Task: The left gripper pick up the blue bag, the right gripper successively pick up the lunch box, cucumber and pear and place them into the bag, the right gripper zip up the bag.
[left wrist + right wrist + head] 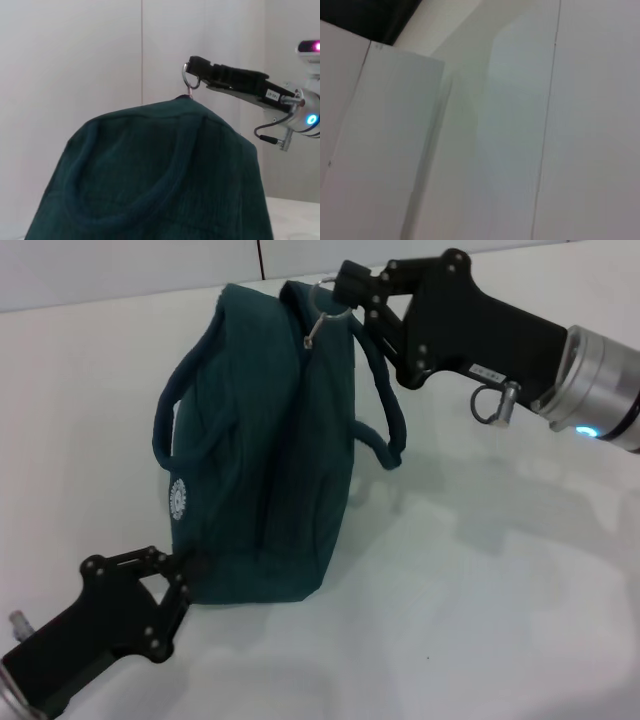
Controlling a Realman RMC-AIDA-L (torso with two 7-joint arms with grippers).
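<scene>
Teal bag looks zipped; the right gripper pinches its ring pull (left gripper clamps the base). Next: release.

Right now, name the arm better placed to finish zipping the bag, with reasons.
Right. The right end effector is already at the metal ring pull on top of the blue bag. The left end effector is at the bag's lower corner, bracing it.

Left pincer tips hidden against the blue bag, bag contents unseen, right arm cut off
</scene>
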